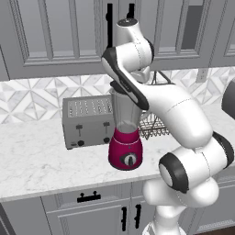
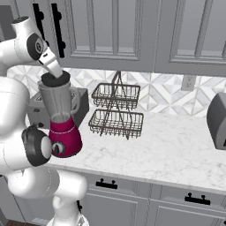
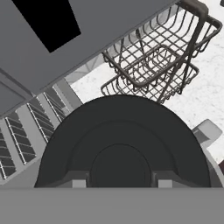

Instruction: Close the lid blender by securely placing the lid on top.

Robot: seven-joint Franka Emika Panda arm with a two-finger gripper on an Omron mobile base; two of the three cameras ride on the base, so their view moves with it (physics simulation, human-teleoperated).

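The blender (image 2: 65, 134), with a magenta base and a clear grey jar, stands on the marble counter near its front edge. The dark round lid (image 2: 56, 80) sits level on the jar's rim. My gripper (image 2: 53, 69) comes down on it from above, shut on the lid. In the hand view the lid (image 3: 122, 131) spreads out as a wide black disc, and the gripper (image 3: 121, 183) has its fingertips (image 3: 78, 182) on either side of the lid's raised centre. The jar's handle (image 3: 205, 130) pokes out to the right. From the left base the arm covers the top of the blender (image 1: 125, 149).
A boxy silver toaster (image 1: 88, 121) stands just behind and left of the blender. A two-tier wire basket rack (image 2: 115, 110) sits to its right against the backsplash. A grey appliance (image 2: 217, 120) is at the counter's far right. Wall cabinets (image 2: 114, 31) hang close above.
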